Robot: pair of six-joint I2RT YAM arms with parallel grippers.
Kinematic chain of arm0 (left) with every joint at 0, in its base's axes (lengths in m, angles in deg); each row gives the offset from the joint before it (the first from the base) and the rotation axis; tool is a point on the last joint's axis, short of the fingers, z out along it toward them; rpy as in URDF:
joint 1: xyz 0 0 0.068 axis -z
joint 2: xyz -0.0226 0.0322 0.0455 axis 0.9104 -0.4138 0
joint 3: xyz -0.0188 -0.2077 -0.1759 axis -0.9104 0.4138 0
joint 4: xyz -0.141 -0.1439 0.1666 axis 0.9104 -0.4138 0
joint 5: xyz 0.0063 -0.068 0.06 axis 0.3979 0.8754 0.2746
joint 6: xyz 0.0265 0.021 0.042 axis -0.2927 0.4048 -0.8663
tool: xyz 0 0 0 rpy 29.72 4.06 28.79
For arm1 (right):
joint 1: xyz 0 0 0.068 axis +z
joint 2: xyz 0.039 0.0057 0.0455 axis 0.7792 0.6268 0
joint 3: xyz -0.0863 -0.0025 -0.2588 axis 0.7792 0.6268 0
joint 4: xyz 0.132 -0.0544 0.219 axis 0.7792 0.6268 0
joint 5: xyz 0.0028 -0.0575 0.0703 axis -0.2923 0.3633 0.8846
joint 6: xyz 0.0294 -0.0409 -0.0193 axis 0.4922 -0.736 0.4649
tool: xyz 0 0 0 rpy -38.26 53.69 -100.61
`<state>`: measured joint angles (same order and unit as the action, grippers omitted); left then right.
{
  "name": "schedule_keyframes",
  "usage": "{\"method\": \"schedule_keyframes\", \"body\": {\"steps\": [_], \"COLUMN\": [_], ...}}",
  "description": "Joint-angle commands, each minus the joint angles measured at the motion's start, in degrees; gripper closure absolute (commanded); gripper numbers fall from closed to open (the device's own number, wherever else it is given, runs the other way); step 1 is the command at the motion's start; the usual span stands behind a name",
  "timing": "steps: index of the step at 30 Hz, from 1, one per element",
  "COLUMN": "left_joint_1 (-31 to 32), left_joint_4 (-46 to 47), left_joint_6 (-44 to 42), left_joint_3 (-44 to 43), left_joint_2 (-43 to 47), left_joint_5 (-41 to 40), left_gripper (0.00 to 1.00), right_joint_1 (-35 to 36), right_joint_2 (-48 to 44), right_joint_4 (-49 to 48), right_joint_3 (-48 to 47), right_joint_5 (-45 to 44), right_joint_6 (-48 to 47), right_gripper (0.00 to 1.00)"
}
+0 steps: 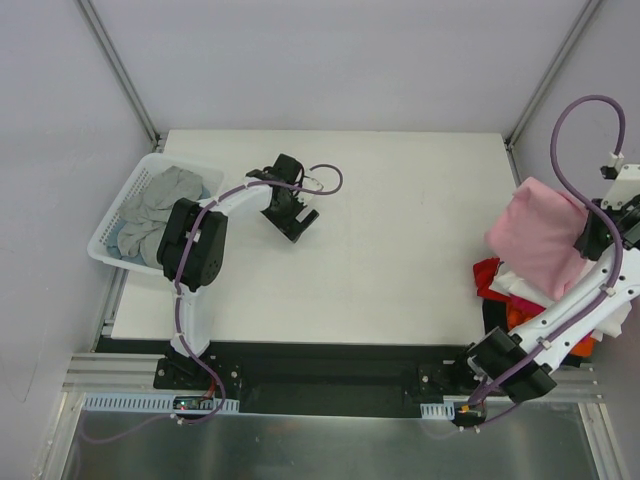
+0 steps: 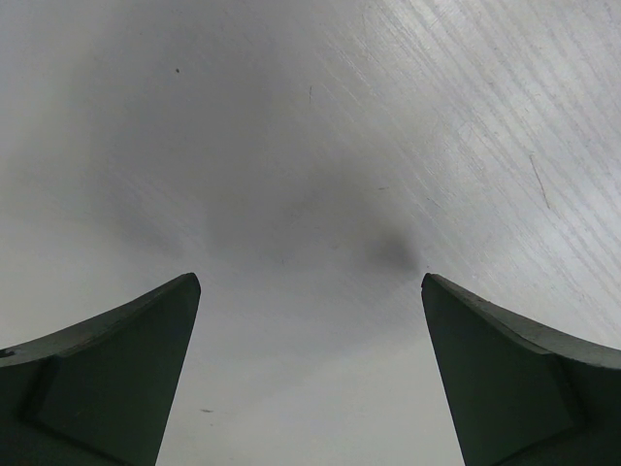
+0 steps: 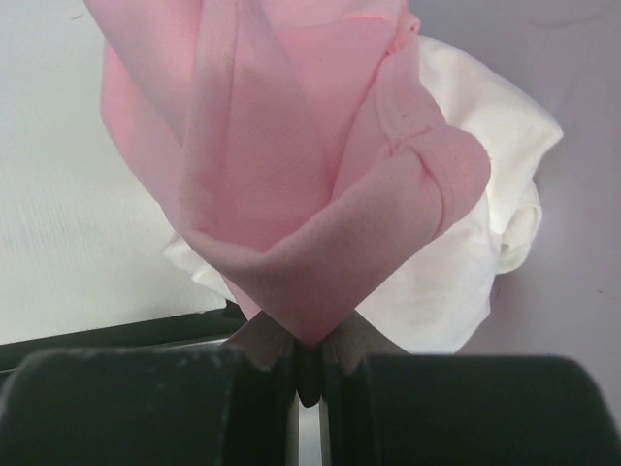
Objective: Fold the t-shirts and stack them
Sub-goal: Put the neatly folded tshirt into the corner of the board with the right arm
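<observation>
My right gripper (image 1: 592,236) (image 3: 308,342) is shut on a fold of the light pink t-shirt (image 1: 540,235) (image 3: 310,175), which hangs lifted above the table's right edge. Under it lies a heap of t-shirts: red (image 1: 487,274), white (image 1: 521,288) (image 3: 456,262), orange (image 1: 516,318) and black (image 1: 493,316). A grey t-shirt (image 1: 160,205) lies crumpled in the white basket (image 1: 100,246) at the left. Just right of that basket, my left gripper (image 1: 297,217) (image 2: 309,282) hangs open over bare table, with nothing between its fingers (image 2: 116,369).
The white table top (image 1: 400,230) spreads between the two arms. Metal frame posts (image 1: 118,70) rise at the back corners. The right arm's purple cable (image 1: 570,150) loops above the pink shirt.
</observation>
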<state>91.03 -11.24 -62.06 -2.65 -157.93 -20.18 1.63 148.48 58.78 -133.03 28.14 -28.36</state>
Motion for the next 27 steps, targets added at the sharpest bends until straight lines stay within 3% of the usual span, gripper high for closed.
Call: {"method": "schedule_keyframes", "body": {"steps": [1, 12, 23, 25, 27], "left_joint_1": [0.1, 0.1, 0.1, 0.1, 0.1], "left_joint_4": [0.1, 0.2, 0.3, 0.3, 0.6], "left_joint_6": [-1.2, -1.4, -2.0, -1.9, -1.8], "left_joint_3": [0.5, 0.7, 1.6, 1.8, 1.8], "left_joint_2": [-0.1, -0.1, 1.2, 1.5, 2.0], "left_joint_5": [0.2, 0.6, -0.3, -0.4, -0.4], "left_gripper": [0.01, 0.01, 0.01, 0.01, 0.01], "right_joint_1": [-5.8, -20.2, -21.1, -21.0, -20.8], "right_joint_2": [-0.1, 5.7, 5.0, 4.1, 3.4], "right_joint_4": [17.4, 14.6, -5.3, -8.7, -10.4], "right_joint_3": [-0.4, 4.8, 14.9, 15.8, 16.6], "right_joint_5": [3.4, 4.0, 0.1, 0.0, -0.1], "right_joint_6": [-5.6, -14.6, -9.9, -9.3, -8.1], "right_gripper": [1.0, 1.0, 0.99, 0.95, 0.81]}}
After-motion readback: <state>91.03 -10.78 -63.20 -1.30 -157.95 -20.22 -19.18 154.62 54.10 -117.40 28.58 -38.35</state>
